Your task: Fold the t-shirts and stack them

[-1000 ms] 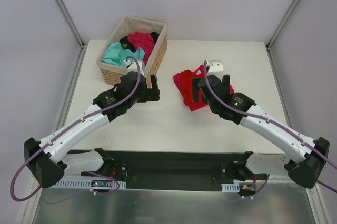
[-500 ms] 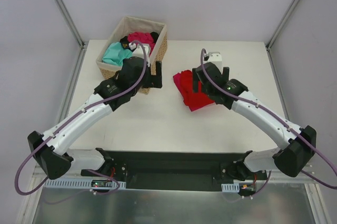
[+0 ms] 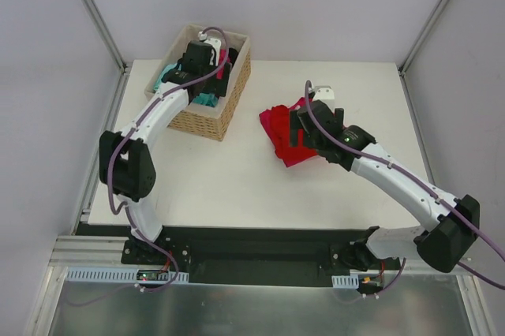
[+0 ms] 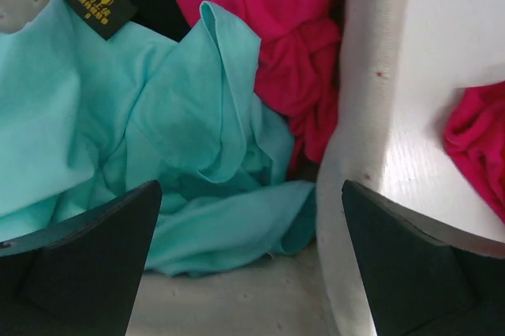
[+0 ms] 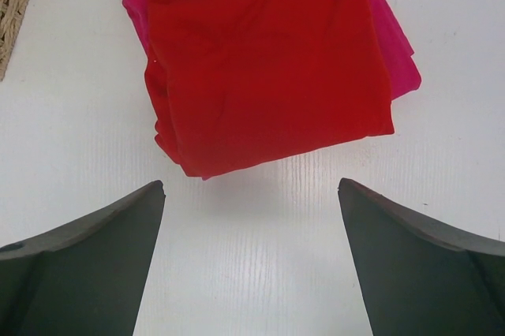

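Teal t-shirt [image 4: 158,123] crumpled beneath wide-spread left gripper [image 4: 251,210], red t-shirt [image 5: 264,60] beyond right gripper [image 5: 251,194]

Basket [image 3: 201,121] far left on table [image 3: 237,186], crumpled t-shirts [image 4: 158,139] inside, folded t-shirts [image 5: 268,60] stacked to its right

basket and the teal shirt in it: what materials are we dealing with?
Rectangular tan basket: woven wicker or a similar fibre, judging by its plaited wall, with a pale liner that looks like cloth. Crumpled teal t-shirt: soft matte knit, probably cotton, judging by its loose folds.

Teal tee [image 4: 118,131] lower-left behind L fingers [image 4: 79,265]
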`<state>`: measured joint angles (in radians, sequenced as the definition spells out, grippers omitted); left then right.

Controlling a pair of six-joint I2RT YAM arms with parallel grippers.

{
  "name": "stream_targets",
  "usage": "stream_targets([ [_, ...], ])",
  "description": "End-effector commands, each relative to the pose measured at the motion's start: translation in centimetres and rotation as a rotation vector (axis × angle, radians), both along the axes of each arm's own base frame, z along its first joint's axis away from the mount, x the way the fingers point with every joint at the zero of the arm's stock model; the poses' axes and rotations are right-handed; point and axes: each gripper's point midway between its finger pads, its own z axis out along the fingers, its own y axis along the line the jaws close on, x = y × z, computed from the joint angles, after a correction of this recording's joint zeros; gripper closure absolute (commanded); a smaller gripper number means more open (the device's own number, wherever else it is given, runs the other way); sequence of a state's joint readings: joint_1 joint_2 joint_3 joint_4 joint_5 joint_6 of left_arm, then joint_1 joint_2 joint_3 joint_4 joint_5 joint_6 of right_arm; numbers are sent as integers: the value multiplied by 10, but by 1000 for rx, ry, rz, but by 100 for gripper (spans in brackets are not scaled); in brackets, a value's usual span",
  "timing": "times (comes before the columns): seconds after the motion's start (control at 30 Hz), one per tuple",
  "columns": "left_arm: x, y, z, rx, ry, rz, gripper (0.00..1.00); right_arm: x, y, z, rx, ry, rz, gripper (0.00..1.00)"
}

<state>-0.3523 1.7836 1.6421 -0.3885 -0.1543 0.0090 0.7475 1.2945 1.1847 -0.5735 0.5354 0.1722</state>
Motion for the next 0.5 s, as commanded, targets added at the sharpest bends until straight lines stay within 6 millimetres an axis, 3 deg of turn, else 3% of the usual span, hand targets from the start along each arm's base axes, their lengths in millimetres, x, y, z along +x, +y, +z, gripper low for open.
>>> stream_targets([
  [0.0, 2, -24, -21, -16, 66, -138, 1, -3, -5, 17, 47, -48, -10, 4],
  [0.1, -8, -33, -34, -74, 116, -150, 1, -3, -7, 20, 45, -58, -12, 4],
  [0.2, -17, -44, -20, -119, 103, -183, 1, -2, -6, 21, 50, -59, -12, 4],
  [0.43, -46, -62, 56, -203, -35, -283, 1, -2, 6, 10, 87, -18, 3, 4],
  [0.47, -51, -66, 60, -211, -33, -299, 1, -3, 8, 9, 90, -11, 10, 4],
])
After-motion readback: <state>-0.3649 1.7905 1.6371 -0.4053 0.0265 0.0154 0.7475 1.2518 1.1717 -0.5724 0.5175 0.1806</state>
